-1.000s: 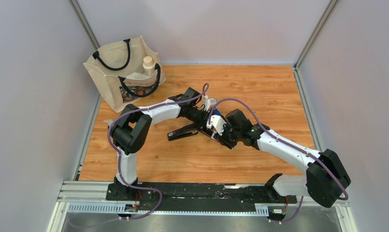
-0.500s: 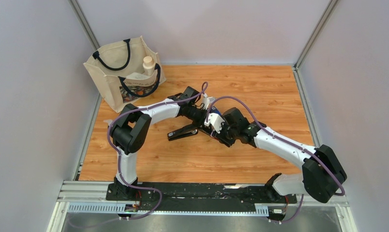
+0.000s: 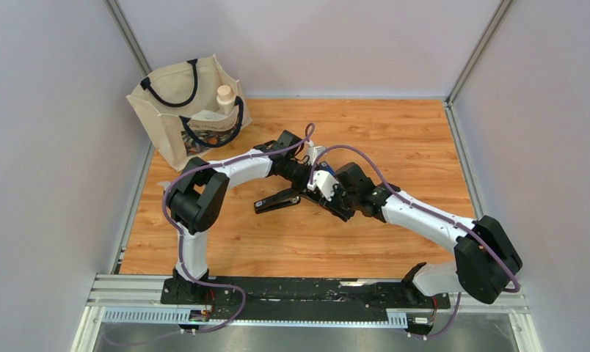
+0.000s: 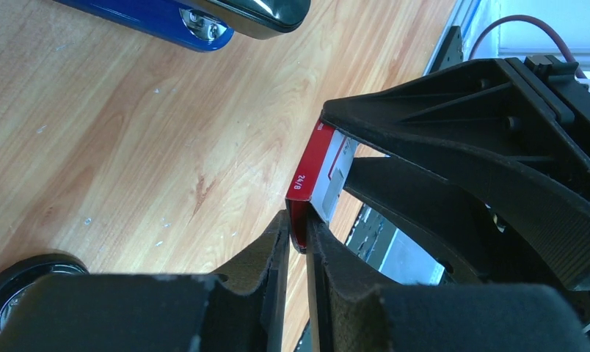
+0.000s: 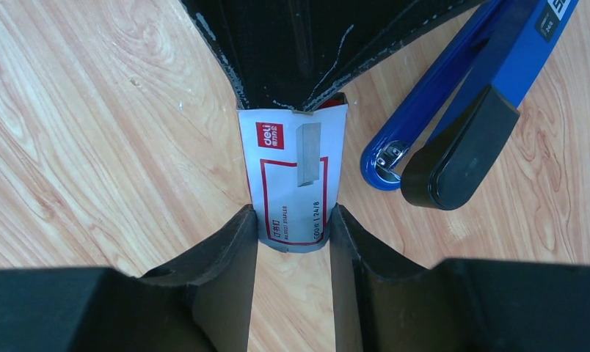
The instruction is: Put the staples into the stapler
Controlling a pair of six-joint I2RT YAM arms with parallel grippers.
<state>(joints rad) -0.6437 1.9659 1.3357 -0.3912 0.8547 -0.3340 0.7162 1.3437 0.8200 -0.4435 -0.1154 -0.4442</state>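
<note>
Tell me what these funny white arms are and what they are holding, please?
They are two robot arms bolted to the near edge of a wooden table. One picture looks down from above. The other two come from small cameras on each wrist, so you see the black fingers close up.

Both arms grip the same thing: a small white and red box of staples. The right gripper pinches its two sides. The left gripper pinches one thin red end of it.

Beside the box lies a blue stapler with a black top, sprung open. A second, all-black stapler lies on the table too. At the far left corner stands a cloth bag with a bottle sticking out.
</note>
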